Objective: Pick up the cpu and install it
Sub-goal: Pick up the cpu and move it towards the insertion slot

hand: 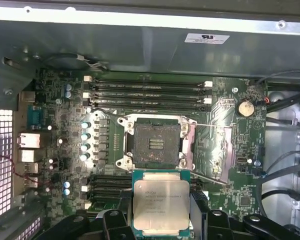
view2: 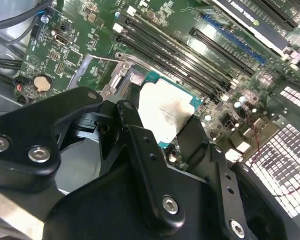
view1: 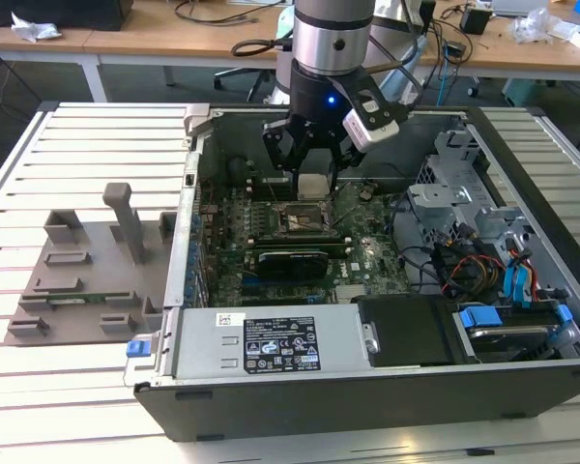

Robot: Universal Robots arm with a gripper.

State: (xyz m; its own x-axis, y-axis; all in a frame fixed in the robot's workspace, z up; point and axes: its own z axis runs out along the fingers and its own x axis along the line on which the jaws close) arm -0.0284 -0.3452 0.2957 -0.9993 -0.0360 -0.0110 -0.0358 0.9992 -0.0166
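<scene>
Gripper (view2: 162,129) on both cpu (hand: 161,202) edges, near socket (hand: 156,142)

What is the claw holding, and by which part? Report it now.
The claw holds the cpu, pinched by two opposite side edges; it is not yet seated in the open socket.

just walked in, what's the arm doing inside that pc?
The arm's gripper is shut on the cpu and holds it inside the open computer case, above the motherboard. The socket is empty: the cpu is picked up but not yet seated. In the first wrist view it hangs just beside the socket.
</scene>
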